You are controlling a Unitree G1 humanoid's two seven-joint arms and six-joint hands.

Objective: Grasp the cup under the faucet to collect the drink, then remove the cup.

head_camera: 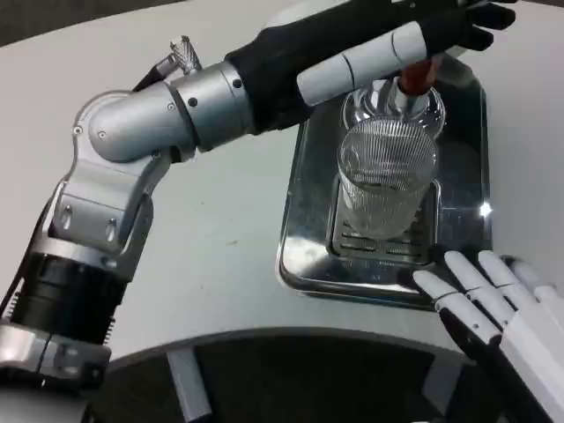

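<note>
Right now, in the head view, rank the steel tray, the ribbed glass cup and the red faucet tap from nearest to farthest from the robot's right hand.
1. Steel tray: its front rim lies just beside the right hand, at lower right.
2. Ribbed glass cup: stands on the tray's grate, mid-tray.
3. Red faucet tap: above the cup at the tray's far end, under the left hand.

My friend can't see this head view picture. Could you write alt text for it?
A clear ribbed cup stands on a shiny metal tray beneath a red-tipped faucet, where the robot's left hand reaches over. The right hand hovers open near the tray's front edge, on a white table.
</note>
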